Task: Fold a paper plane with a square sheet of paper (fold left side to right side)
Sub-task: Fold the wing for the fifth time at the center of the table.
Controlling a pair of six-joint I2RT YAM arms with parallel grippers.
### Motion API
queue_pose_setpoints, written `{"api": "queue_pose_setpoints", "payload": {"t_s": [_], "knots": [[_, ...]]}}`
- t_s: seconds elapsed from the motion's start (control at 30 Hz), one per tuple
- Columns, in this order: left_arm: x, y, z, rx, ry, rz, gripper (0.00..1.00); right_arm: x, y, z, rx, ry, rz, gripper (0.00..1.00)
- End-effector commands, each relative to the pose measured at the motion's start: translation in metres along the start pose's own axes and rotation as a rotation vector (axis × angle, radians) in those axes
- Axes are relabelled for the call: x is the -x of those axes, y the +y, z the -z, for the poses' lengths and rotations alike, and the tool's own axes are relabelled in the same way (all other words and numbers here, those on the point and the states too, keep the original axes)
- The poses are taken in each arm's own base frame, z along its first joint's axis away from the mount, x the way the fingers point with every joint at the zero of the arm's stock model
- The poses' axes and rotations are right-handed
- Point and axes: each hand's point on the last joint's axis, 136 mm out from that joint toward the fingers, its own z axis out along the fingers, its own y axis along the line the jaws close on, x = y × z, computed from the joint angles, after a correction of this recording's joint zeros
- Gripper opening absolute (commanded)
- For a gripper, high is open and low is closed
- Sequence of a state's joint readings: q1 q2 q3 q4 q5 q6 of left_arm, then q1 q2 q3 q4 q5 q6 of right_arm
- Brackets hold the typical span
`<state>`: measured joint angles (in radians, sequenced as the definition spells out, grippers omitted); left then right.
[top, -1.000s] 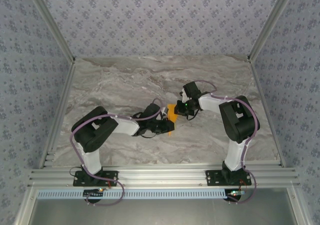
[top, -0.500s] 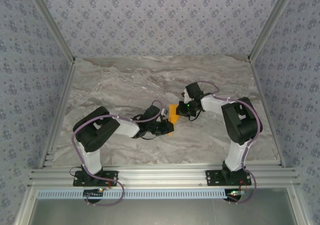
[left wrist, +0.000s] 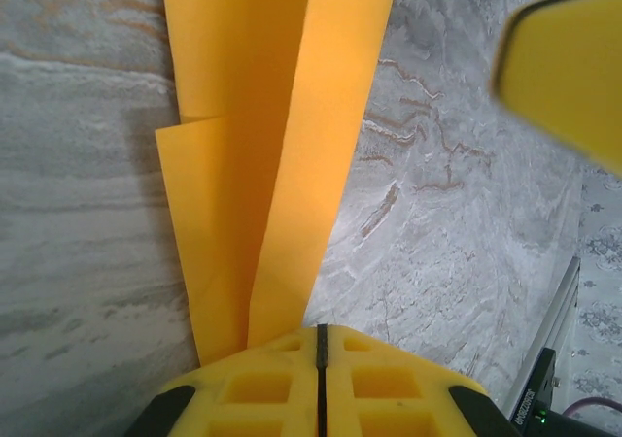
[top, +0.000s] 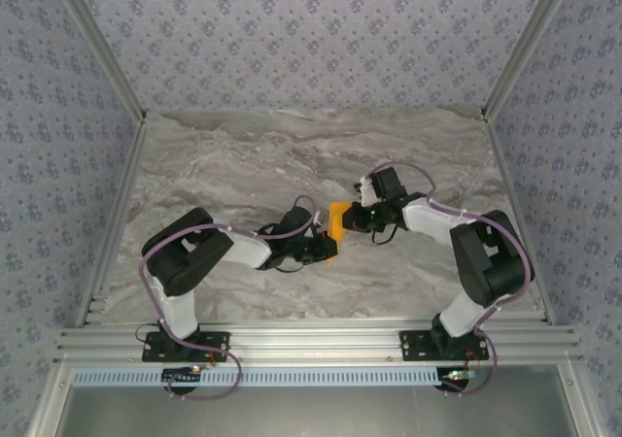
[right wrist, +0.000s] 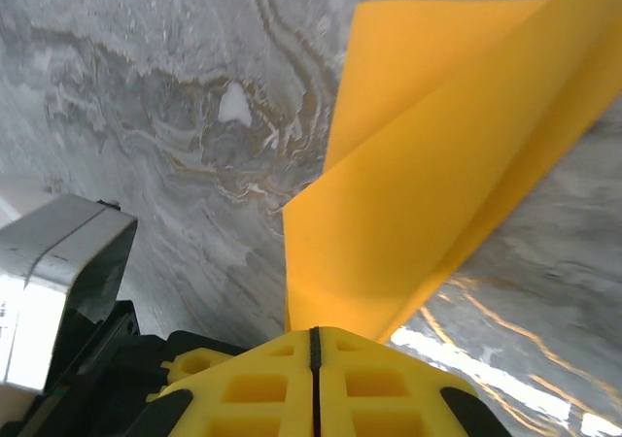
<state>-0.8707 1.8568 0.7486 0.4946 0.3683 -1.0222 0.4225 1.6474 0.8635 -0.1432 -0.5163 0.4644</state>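
As your left claw [left wrist: 320, 345] and right claw [right wrist: 314, 345] both clamp the orange paper [left wrist: 253, 165], its long axis runs between them.

you're looking at two arms built alike: the left arm [top: 190, 257] and the right arm [top: 486, 257] each have chunky black joint housings joined by smooth white shells, and each stands on a flat black base plate [top: 185, 345]. a lilac cable [top: 144, 262] loops along the outside of each one. the left pincer [left wrist: 319, 335] and the right pincer [right wrist: 313, 338] are moulded in bright yellow with square pockets and seated in black mounts [left wrist: 155, 420].
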Motion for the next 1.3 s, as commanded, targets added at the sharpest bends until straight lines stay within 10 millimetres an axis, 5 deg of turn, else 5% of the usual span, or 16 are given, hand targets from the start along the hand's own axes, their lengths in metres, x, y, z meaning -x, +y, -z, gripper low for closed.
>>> {"api": "queue_pose_setpoints", "payload": {"t_s": [0.0, 0.6, 1.27], "knots": [[-0.031, 0.044, -0.001, 0.153, 0.082, 0.037, 0.06, 0.0, 0.008, -0.014, 0.047, 0.019, 0.01, 0.09], [-0.032, 0.045, -0.001, 0.151, 0.086, 0.04, 0.05, 0.016, -0.034, -0.037, -0.079, 0.047, 0.03, 0.09], [-0.034, 0.049, -0.003, 0.157, 0.091, 0.042, 0.05, 0.058, -0.068, -0.027, -0.107, 0.023, -0.024, 0.09]]}}
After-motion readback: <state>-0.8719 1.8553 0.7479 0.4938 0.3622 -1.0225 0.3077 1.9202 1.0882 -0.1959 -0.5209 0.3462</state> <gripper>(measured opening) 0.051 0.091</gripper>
